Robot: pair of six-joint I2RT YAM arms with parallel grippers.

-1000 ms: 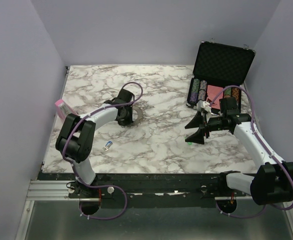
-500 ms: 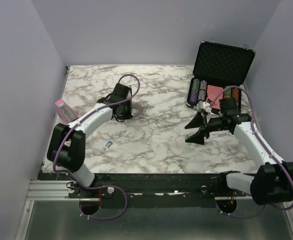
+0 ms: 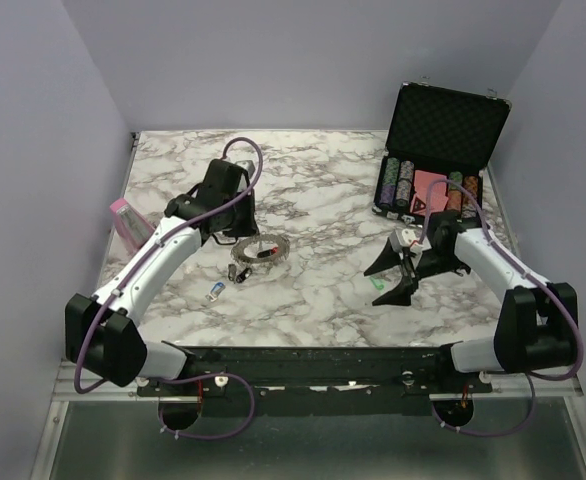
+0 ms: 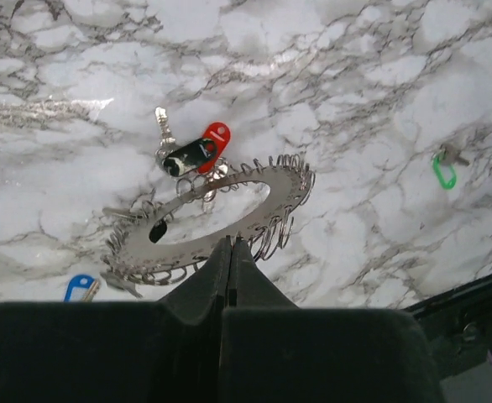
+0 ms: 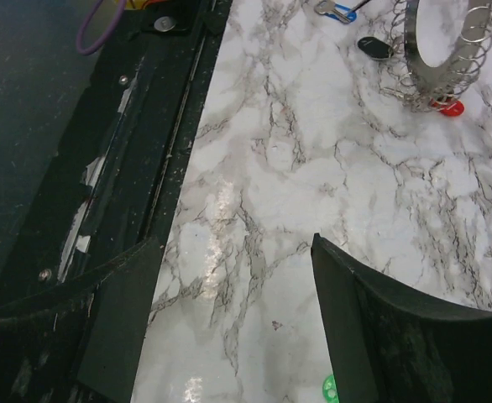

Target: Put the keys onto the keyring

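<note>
Tool on left [image 4: 232, 242] closed at keyring [image 4: 284, 186] rim, right tool [image 5: 236, 243] wide open

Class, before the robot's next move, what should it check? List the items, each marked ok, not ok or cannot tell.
1. The right gripper is open: ok.
2. The green key lies close by the right gripper: ok.
3. The left gripper is shut: ok.
4. The left gripper holds the keyring by its rim: cannot tell.
5. Every key is on the keyring: not ok; the green key and blue key lie loose on the marble table.
</note>
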